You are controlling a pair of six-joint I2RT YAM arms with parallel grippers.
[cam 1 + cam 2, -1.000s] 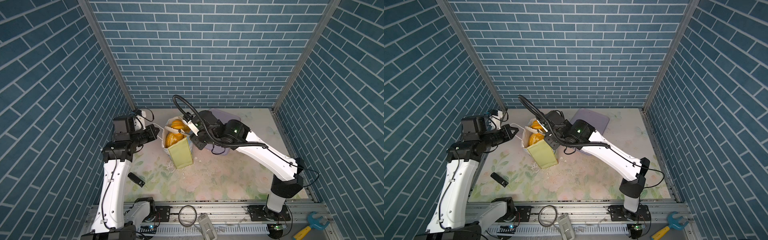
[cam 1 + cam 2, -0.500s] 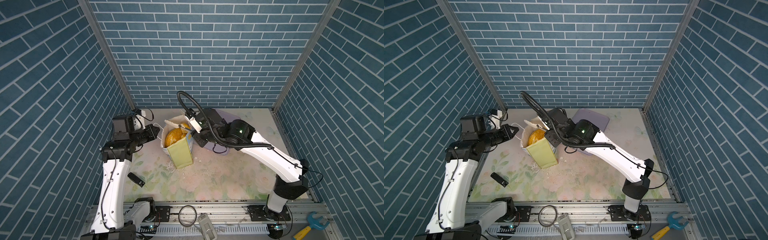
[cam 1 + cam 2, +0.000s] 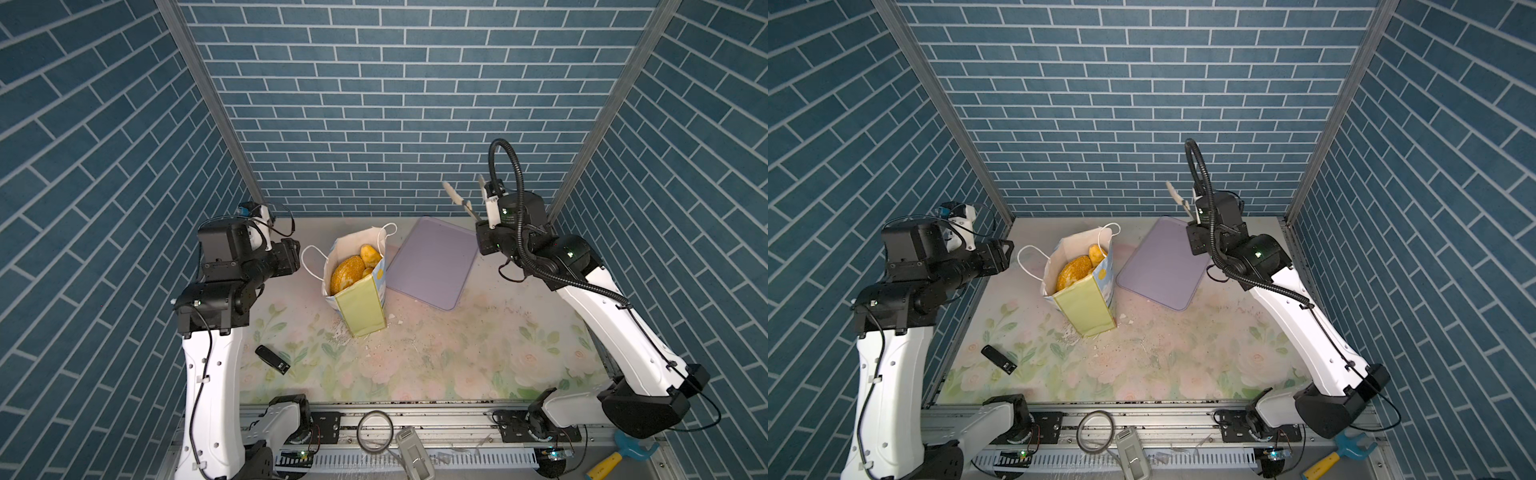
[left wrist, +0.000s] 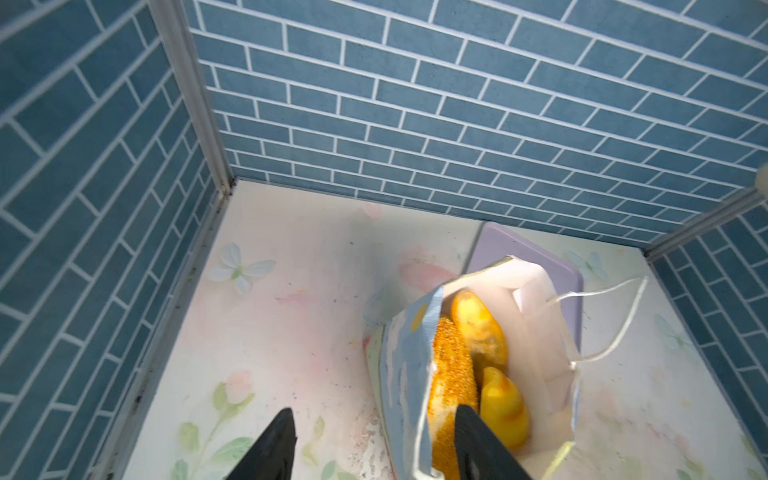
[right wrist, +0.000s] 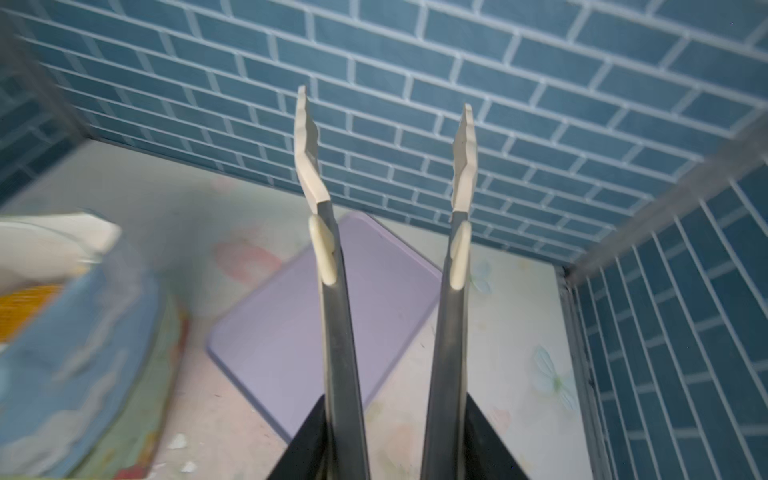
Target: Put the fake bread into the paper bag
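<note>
The paper bag [image 3: 361,303] [image 3: 1088,305] stands upright and open at the table's middle left. The fake bread lies inside it: a round seeded loaf [image 3: 347,274] [image 4: 451,374] and smaller golden rolls [image 3: 370,255] [image 4: 478,328]. My left gripper [image 3: 296,259] [image 4: 374,411] is open just left of the bag, beside its white cord handle [image 3: 309,266], holding nothing. My right gripper [image 3: 486,232] [image 5: 395,415] is raised at the back right, shut on metal tongs [image 3: 461,201] [image 5: 328,291]. The tongs' cream tips stand apart with nothing between them.
A flat lavender tray [image 3: 428,266] [image 3: 1158,270] with nothing on it lies right of the bag, under the tongs. A small black device [image 3: 272,359] lies at the front left. Crumbs dot the floral mat around the bag. Brick walls close in three sides.
The right arm pulled the tongs away from the bag's mouth, up and to the back right over the tray. My left gripper went from shut to open beside the bag's handle.
</note>
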